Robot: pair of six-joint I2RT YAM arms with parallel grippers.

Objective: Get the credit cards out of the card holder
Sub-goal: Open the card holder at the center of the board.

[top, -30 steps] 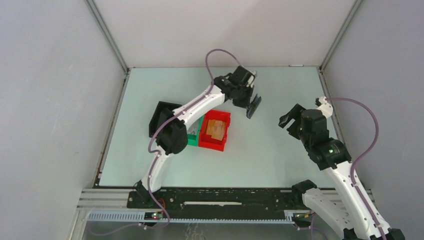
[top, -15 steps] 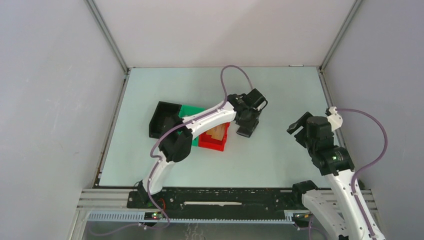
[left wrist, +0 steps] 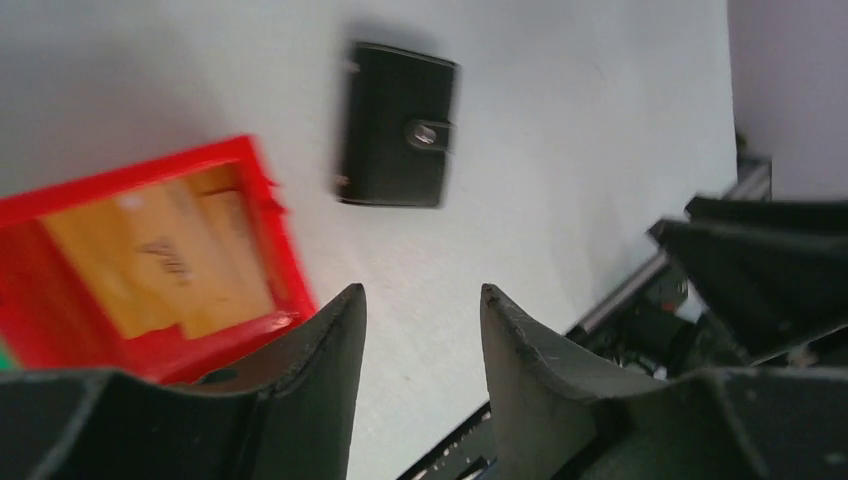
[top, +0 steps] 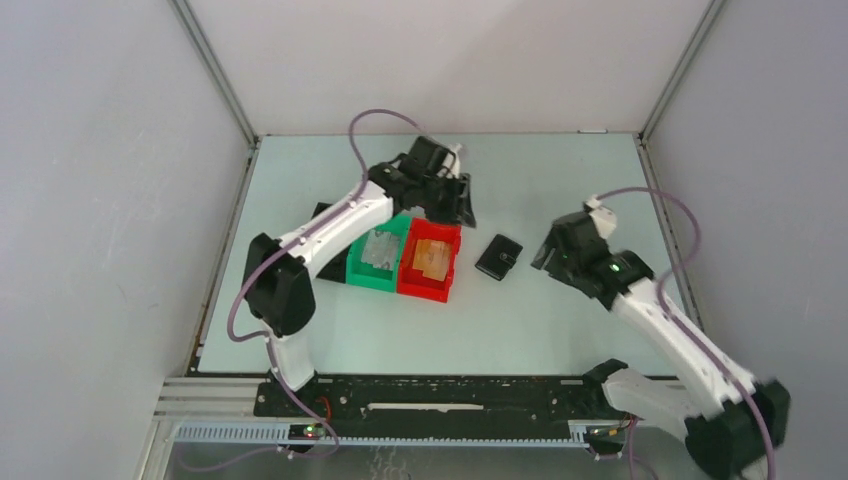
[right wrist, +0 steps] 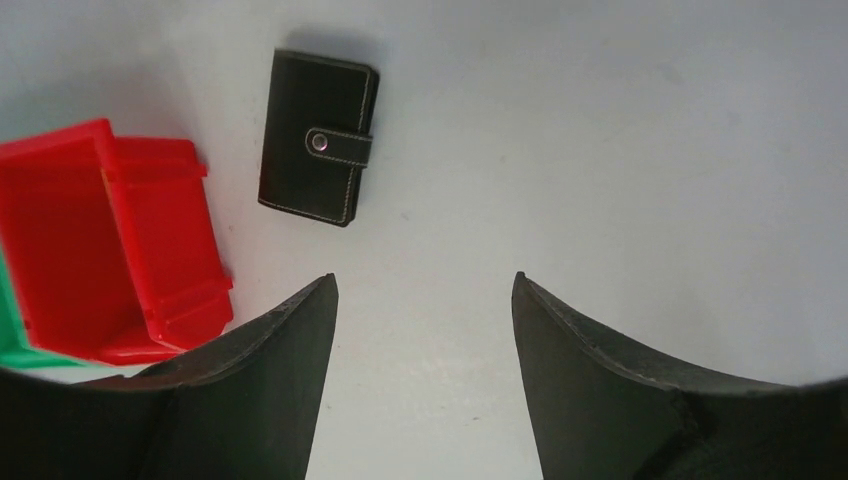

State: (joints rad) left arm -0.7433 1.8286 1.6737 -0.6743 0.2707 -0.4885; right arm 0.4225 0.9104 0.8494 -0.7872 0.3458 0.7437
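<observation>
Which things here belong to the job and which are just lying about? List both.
Job: wallet, strapped shut on the table; left tool and right tool, both open and empty.
Lying about: red bin; green bin.

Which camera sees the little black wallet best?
The right wrist view: the card holder is sharp, closed, strap snapped. The left wrist view shows it blurred; the top view shows it tiny beside the red bin.

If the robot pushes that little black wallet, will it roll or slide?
The small flat black wallet lies flat on the smooth pale table, so it would probably slide, not roll. Its strap looks snapped shut, so it likely stays folded when lifted.
</observation>
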